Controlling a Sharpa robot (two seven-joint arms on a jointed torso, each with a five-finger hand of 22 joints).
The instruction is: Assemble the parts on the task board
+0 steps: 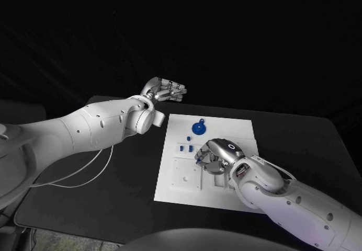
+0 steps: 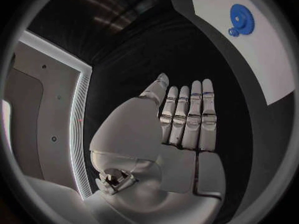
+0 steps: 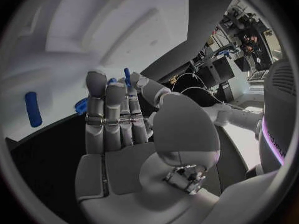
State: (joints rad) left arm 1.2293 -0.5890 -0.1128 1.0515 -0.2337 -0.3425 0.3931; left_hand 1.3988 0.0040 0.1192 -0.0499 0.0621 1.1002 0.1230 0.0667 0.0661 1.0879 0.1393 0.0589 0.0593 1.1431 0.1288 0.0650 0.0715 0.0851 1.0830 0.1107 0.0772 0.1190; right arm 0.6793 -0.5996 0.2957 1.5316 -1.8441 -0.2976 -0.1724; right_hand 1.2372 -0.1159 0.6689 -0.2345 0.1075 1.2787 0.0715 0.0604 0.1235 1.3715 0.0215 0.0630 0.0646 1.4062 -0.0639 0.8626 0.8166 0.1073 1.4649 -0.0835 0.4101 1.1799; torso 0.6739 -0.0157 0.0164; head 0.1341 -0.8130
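Observation:
The white task board (image 1: pixel 235 132) lies in the middle of the black table. A blue gear (image 1: pixel 199 128) sits near its far edge, also visible in the left wrist view (image 2: pixel 241 19). My right hand (image 1: pixel 217 156) hovers low over the board's middle. It pinches a small blue part (image 3: pixel 127 75) between its thumb and fingertips. A blue peg (image 3: pixel 32 109) lies on the board (image 3: pixel 62 59) beyond that hand. My left hand (image 1: pixel 165 90) is raised off the board's far left corner, fingers straight and side by side (image 2: pixel 187 119), holding nothing.
Two small blue pieces (image 1: pixel 186 150) stand in slots left of my right hand, and a tiny one (image 1: pixel 189 138) lies just beyond them. A white cable (image 1: pixel 83 175) trails over the table's left side. Bare black table (image 1: pixel 302 136) surrounds the board.

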